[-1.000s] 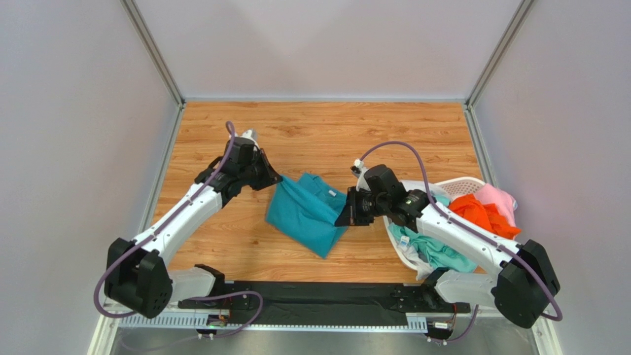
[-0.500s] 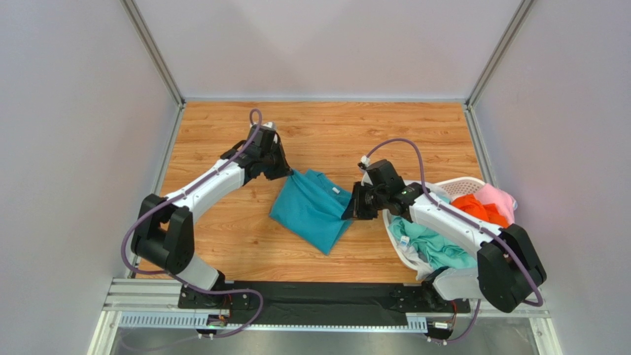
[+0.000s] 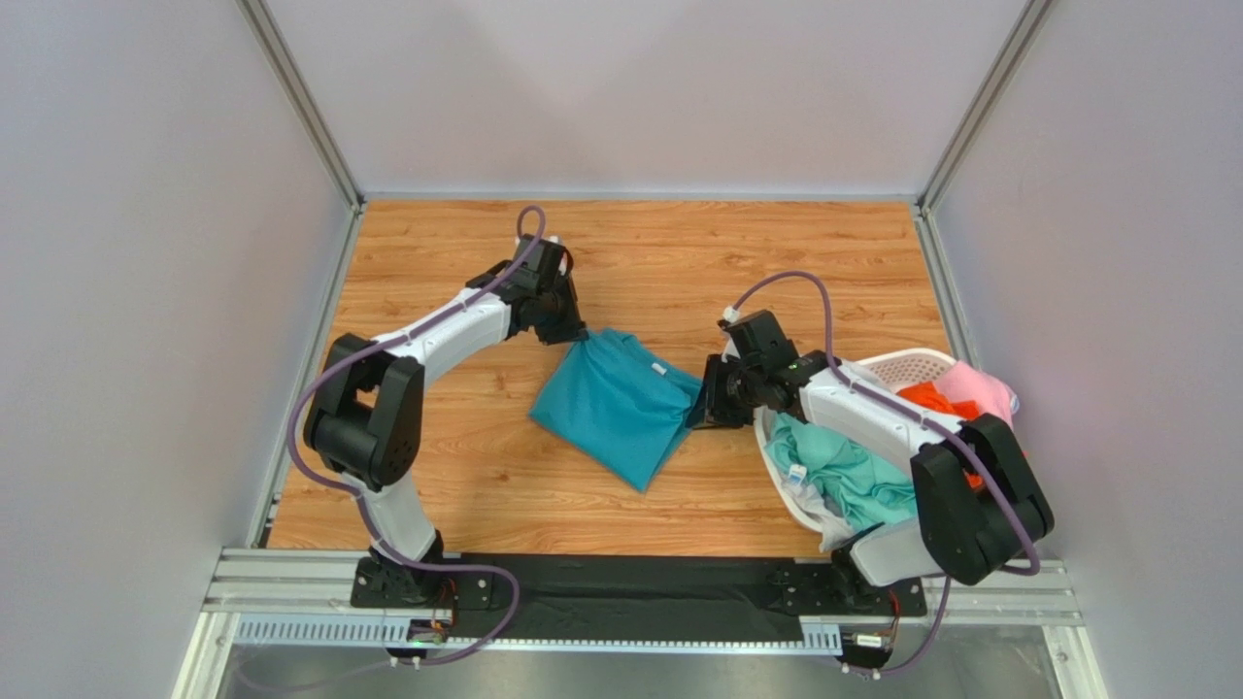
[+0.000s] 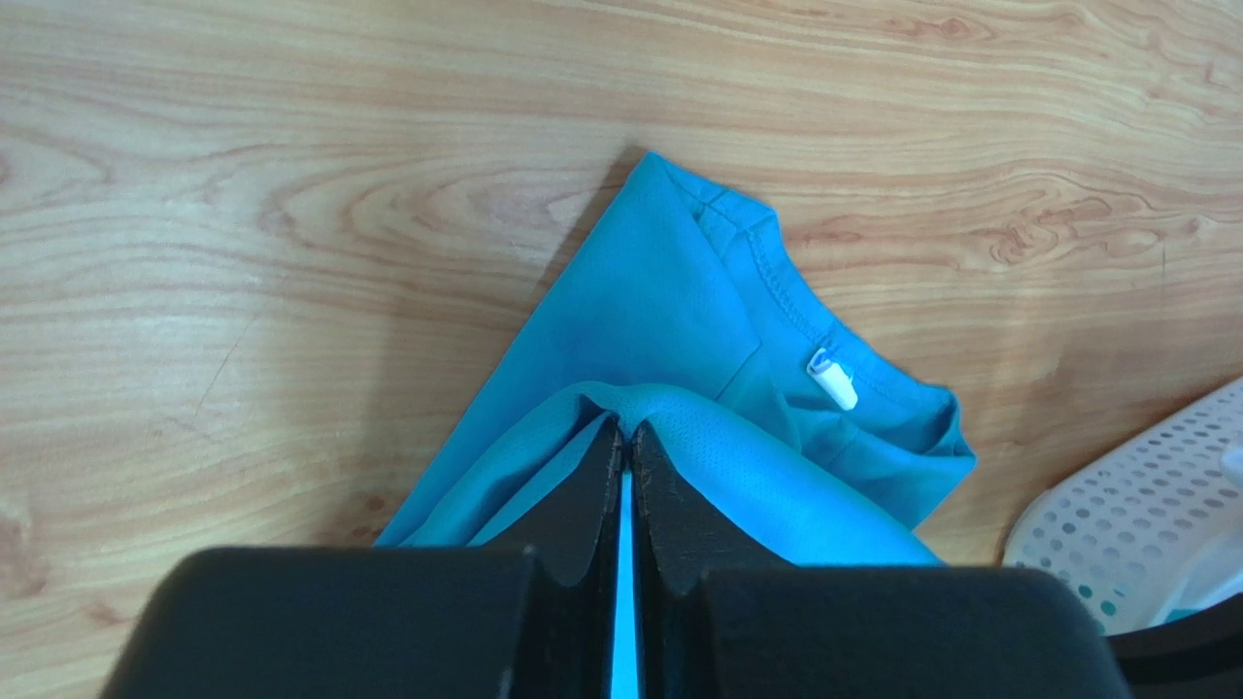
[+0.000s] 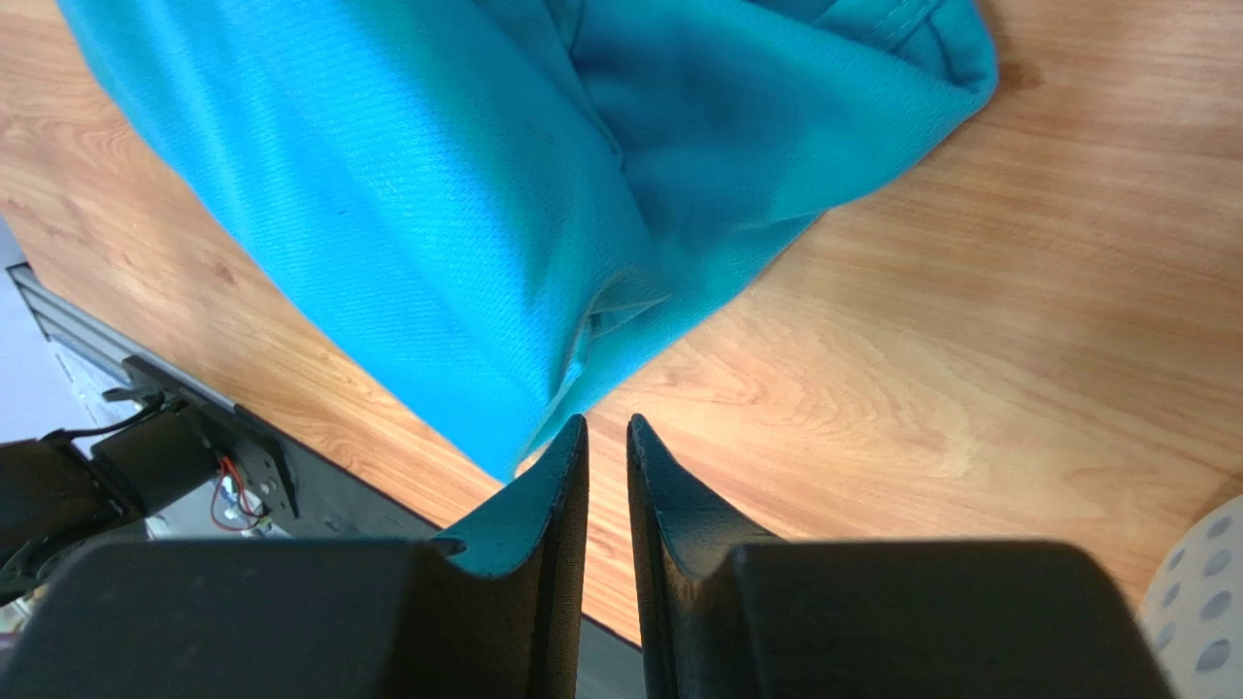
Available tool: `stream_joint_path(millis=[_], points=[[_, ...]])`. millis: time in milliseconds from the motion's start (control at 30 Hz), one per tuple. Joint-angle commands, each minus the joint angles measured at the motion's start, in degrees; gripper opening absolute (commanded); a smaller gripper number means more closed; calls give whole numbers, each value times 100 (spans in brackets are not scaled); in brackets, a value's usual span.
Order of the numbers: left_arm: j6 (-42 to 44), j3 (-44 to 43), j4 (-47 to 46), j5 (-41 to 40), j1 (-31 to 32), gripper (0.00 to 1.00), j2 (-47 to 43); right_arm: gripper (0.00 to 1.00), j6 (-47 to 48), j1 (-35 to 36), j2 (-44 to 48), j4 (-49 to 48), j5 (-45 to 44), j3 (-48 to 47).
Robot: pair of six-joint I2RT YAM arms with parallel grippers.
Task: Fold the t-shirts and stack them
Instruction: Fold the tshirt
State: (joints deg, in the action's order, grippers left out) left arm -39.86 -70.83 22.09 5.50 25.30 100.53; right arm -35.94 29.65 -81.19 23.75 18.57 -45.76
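Looking down at the tabletop, I see the teal t-shirt folded between my claws. The left claw pinches a fold of it tight. The right claw stands slightly parted, with the cloth just ahead of its tips.

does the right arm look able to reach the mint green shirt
Probably yes: the mint green shirt lies uncovered in the basket beside it; the right hand must only back off the teal shirt.
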Motion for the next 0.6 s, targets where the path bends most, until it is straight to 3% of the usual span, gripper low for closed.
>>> stream_joint_path(millis=[0,100,200,233,333,433,467,500,567], points=[[180,-370,-38,91,-7,7,246,18,158,-47,-134,16,-318,-267],[276,-572,-3,267,-7,19,475,20,219,-65,-275,33,-450,-398],[347,-695,155,311,-7,40,573,29,333,-65,-301,33,-380,-504],[364,-704,164,320,-7,54,582,31,386,-65,-275,33,-328,-513],[426,-731,252,364,-7,72,520,43,579,-65,-73,94,-231,-522],[452,-687,287,347,-7,76,319,50,746,-56,208,209,-100,-539],[487,-661,305,303,-7,77,257,58,808,-47,278,209,-21,-539],[505,-652,314,251,-7,99,117,62,904,-30,409,209,67,-531],[575,-660,471,76,-7,100,-42,90,1010,-12,516,288,217,-574]])
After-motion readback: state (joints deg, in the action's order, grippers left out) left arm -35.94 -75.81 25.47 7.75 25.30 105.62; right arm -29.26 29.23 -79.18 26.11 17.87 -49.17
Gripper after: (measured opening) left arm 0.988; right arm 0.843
